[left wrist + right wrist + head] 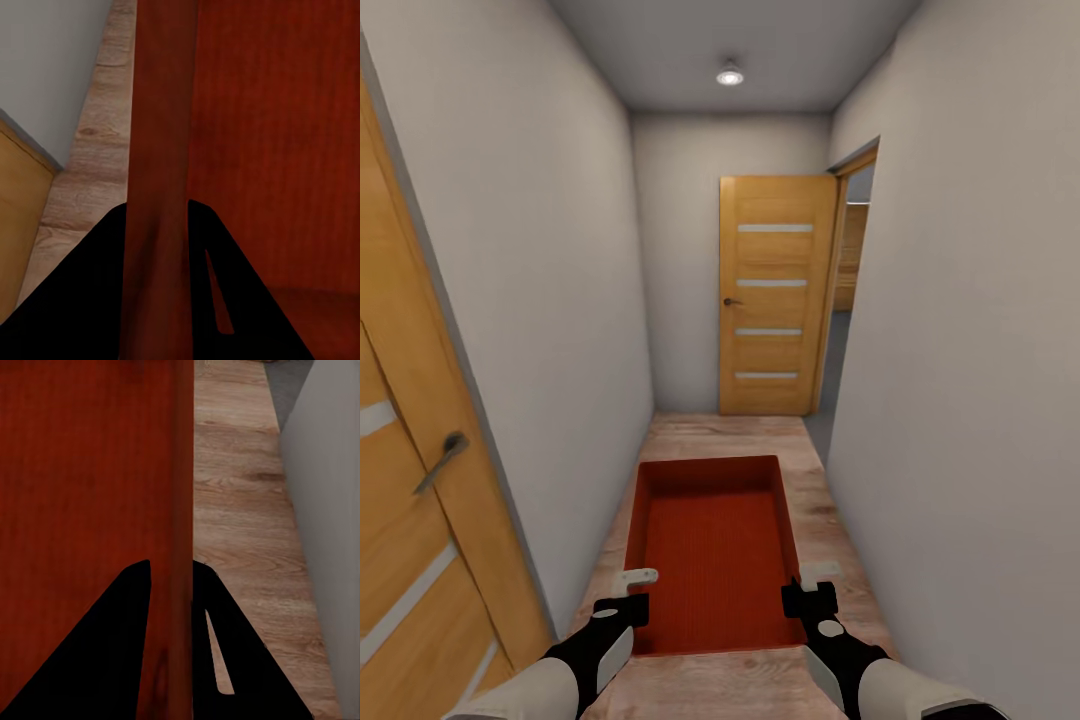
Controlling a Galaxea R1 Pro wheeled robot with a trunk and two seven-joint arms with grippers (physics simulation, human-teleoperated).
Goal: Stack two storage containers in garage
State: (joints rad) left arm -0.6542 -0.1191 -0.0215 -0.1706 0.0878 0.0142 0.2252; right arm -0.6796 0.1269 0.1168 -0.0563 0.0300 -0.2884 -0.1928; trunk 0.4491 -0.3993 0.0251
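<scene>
Storage container (715,545): one orange-red, open-top rectangular bin with smooth walls, carried between the two grippers, its long axis running away from the robot. The interior floor looks faintly ribbed. It is held above the pale wood-plank floor (735,435) of a narrow hallway.

Left gripper (628,592): black body with black fingers, clamped on the container's left long wall near the robot-side end. In the left wrist view the rim of that wall (159,150) runs straight up between the two dark fingers (82,300), one finger outside and one inside the bin.

Right gripper (812,588): same build, clamped on the container's right long wall, level with the left gripper. In the right wrist view the wall edge (178,510) passes between the dark fingers (247,660), the bin's interior to one side and plank floor to the other.

Hallway: plain white-grey walls close on both sides of the grippers; a round ceiling light (730,75) overhead.

Far door (775,295): honey-coloured wood with four horizontal pale slots and a dark lever handle, standing well ahead of the grippers beside an opening on the right side, where a strip of grey floor (830,370) shows beyond the frame.

Near door (410,470): matching wood door with a metal lever handle (442,460), just beside and outward of the left gripper.
</scene>
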